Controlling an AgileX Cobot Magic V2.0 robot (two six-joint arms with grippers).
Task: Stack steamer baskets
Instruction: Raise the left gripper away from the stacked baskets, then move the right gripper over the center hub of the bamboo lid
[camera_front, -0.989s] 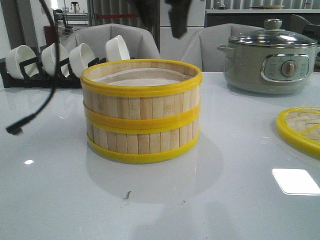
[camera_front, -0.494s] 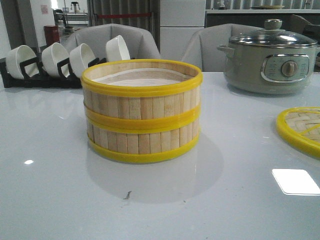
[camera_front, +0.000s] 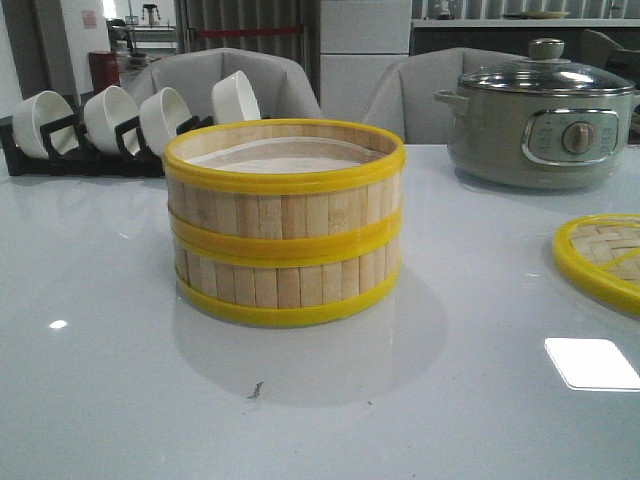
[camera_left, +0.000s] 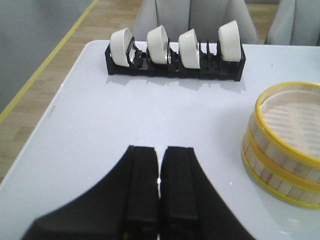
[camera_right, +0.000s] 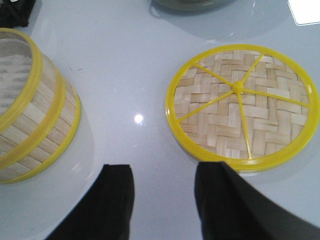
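Two steamer baskets stand stacked in the middle of the white table, the upper basket (camera_front: 285, 190) seated squarely on the lower basket (camera_front: 287, 280). The stack also shows in the left wrist view (camera_left: 285, 142) and in the right wrist view (camera_right: 30, 110). Neither gripper shows in the front view. My left gripper (camera_left: 160, 155) is shut and empty, above bare table to the left of the stack. My right gripper (camera_right: 165, 172) is open and empty, above the table between the stack and the lid.
A flat woven bamboo lid (camera_front: 605, 255) with a yellow rim lies at the right, seen whole in the right wrist view (camera_right: 242, 107). A grey electric pot (camera_front: 540, 115) stands at the back right. A black rack of white bowls (camera_front: 120, 125) stands at the back left (camera_left: 175, 55).
One second ago a dark arm part and a hanging cable showed at the top and left of the front view. They have left that view. The stack has not moved.
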